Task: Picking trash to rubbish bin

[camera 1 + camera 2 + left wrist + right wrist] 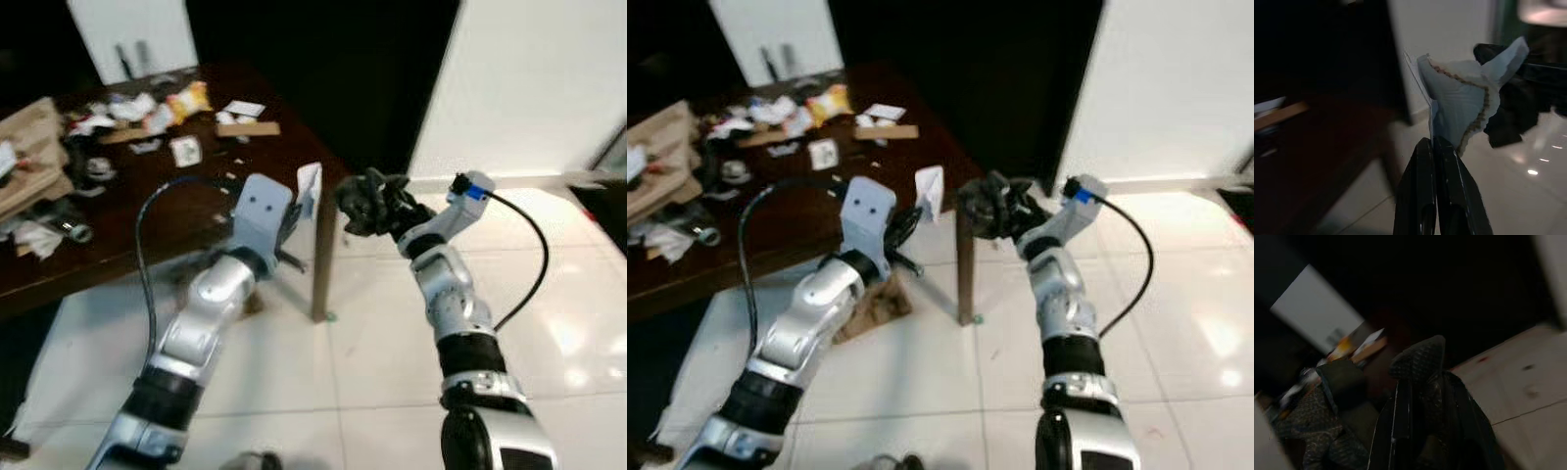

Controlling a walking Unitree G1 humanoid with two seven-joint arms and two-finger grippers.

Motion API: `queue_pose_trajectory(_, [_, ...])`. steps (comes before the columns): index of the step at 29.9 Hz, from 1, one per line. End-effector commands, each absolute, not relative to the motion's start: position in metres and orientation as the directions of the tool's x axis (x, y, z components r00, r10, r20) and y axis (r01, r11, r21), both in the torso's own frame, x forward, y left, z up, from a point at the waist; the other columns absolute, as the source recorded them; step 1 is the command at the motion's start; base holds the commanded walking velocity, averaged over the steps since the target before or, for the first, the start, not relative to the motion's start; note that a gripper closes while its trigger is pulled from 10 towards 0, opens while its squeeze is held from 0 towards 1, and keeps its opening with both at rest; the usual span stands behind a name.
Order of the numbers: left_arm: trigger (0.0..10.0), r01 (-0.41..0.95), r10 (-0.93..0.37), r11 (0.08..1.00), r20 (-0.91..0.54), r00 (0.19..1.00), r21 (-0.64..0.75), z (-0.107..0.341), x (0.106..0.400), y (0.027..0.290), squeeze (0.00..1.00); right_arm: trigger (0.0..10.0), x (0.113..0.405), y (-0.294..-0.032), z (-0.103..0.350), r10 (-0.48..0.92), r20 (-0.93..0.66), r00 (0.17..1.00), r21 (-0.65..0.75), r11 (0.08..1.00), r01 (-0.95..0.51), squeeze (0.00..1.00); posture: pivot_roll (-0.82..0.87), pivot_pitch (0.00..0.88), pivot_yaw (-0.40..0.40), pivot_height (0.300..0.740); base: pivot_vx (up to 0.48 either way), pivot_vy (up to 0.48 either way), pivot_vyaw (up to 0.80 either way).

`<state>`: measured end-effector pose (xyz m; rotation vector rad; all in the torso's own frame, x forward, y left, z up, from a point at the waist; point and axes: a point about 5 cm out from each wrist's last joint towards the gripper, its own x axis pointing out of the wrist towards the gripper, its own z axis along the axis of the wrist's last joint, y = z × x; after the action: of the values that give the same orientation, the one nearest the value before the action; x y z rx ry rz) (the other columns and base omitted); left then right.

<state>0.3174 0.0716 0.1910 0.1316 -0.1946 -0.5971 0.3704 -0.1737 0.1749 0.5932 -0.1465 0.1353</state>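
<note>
My left gripper is raised beside the table corner, shut on a white scrap of paper with a brown serrated edge. In the left wrist view its fingertips are pressed together on the scrap's lower edge. My right gripper is held up just right of it, shut on a dark crumpled wad of trash. The wad shows a netted pattern in the right wrist view. Several wrappers and paper scraps lie on the dark wooden table.
A brown paper bag sits at the table's left end. The table leg stands between my arms. A piece of cardboard lies on the floor under the table. Pale tiled floor spreads to the right, below a white wall.
</note>
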Motion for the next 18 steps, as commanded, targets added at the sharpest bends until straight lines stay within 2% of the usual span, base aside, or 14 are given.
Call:
queue_pose_trajectory(1, [10.0,0.535,-0.561,0.823,0.133,0.817,0.188,0.1888,0.3184,0.0756,0.00,10.0,0.3700,-0.1692,0.1718,0.090,0.162,0.983,0.549,0.819,-0.166,0.00,0.04,0.097,0.033,0.740,-0.289,0.000,-0.80])
queue_pose_trajectory(14, [10.0,0.545,-0.572,0.816,0.137,0.809,0.191,0.1887,0.3195,0.0711,0.00,10.0,0.3711,-0.1713,0.1740,0.083,0.158,0.984,0.532,0.833,-0.156,0.00,0.03,0.093,0.031,0.740,-0.278,0.000,-0.80])
queue_pose_trajectory(18, [10.0,0.530,-0.560,0.825,0.148,0.815,0.198,0.1903,0.3228,0.0726,0.00,10.0,0.3715,-0.1741,0.1755,0.070,0.159,0.985,0.527,0.838,-0.145,0.00,0.03,0.090,0.034,0.740,0.000,0.000,-0.80])
